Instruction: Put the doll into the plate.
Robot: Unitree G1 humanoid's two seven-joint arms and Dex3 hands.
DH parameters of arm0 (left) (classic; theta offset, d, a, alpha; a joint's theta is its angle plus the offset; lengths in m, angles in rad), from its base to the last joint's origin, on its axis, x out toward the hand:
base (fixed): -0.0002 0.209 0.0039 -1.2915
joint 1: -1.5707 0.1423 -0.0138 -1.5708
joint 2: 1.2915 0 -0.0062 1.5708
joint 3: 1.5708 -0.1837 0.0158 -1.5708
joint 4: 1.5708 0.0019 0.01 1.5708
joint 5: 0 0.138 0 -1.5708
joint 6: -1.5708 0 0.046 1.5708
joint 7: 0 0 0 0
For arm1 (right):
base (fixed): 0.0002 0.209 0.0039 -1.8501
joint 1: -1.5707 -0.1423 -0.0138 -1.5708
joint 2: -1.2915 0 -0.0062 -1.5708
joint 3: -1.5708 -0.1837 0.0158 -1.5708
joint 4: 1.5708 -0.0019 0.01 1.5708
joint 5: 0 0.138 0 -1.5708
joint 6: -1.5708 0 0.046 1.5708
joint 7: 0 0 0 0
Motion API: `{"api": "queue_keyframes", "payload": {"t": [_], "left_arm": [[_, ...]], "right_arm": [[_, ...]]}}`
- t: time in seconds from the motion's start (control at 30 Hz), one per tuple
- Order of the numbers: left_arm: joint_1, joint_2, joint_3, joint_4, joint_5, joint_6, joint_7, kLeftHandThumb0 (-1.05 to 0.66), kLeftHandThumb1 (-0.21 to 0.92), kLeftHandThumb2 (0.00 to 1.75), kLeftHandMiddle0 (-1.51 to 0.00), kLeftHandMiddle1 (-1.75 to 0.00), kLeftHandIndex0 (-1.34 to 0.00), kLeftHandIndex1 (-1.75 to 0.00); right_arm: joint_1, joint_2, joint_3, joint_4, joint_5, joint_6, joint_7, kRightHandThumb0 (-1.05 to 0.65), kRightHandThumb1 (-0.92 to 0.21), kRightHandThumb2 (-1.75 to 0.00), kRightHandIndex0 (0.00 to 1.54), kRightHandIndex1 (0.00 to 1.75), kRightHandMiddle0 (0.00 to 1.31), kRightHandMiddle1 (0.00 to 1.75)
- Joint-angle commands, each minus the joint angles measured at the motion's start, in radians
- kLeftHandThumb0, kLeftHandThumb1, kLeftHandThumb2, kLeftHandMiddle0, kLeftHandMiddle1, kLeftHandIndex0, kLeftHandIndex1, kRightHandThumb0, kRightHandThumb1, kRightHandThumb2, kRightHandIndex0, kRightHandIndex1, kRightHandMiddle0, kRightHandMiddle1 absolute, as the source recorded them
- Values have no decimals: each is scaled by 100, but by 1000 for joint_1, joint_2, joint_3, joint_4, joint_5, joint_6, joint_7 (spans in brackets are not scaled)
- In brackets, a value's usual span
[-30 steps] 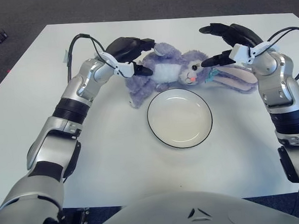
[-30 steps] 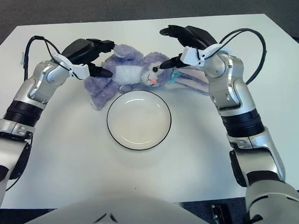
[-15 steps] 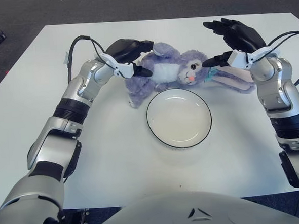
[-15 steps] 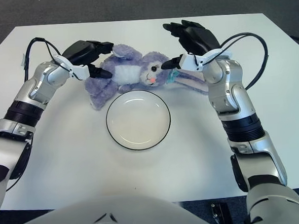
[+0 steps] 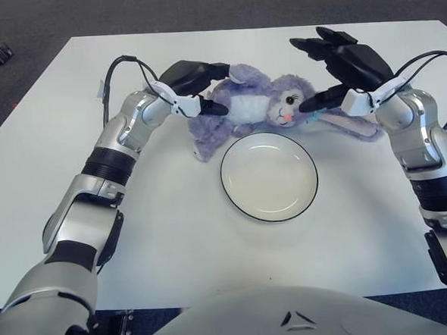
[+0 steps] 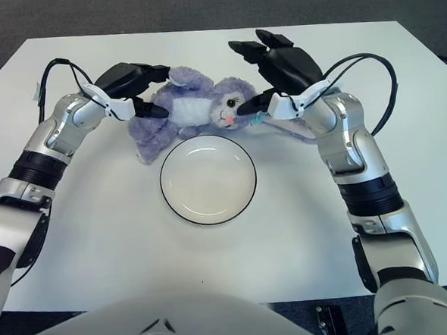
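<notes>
On the left, the left robot hand sits at the doll's body end, fingers open around the plush torso, thumb tip pressed into the white belly. The purple doll lies on its side on the white table, just behind the plate (rim-close, not in it), pink-lined ears trailing off to the right. The plate holds nothing. Over on the right, the right robot hand arches above the doll's head, fingers spread wide, one fingertip at its face, gripping nothing.
</notes>
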Motion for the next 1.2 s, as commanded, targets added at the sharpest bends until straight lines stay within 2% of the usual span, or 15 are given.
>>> {"api": "queue_keyframes", "payload": {"t": [0.0,0.17,0.43,0.73,1.0,1.17], "left_arm": [[-12,-2,-8,18,-1,-2,7,-52,92,21,-61,-4,-52,-35],[-14,-5,-8,24,-1,-4,8,-52,92,21,-62,-4,-52,-35],[-11,-6,-6,27,-3,-9,16,-52,92,20,-63,-4,-53,-37],[-17,-11,-8,57,9,-4,50,-51,92,19,-67,-3,-49,-48],[-23,-25,-15,64,33,64,67,-48,92,17,-66,-3,-48,-51],[-21,-27,-19,56,33,85,67,-39,92,15,-68,-3,-48,-52]], "right_arm": [[25,4,13,-15,16,5,28,-67,-84,0,0,0,21,0],[25,13,17,-10,13,8,37,-66,-84,0,0,0,21,0],[-7,47,57,66,18,-5,47,-64,-83,0,0,0,20,0],[-26,78,81,80,50,21,100,-67,-85,0,0,0,16,0],[-41,96,119,104,22,35,113,-68,-85,-1,0,0,15,0],[-67,108,133,151,13,30,101,-67,-86,-1,0,0,16,0]]}}
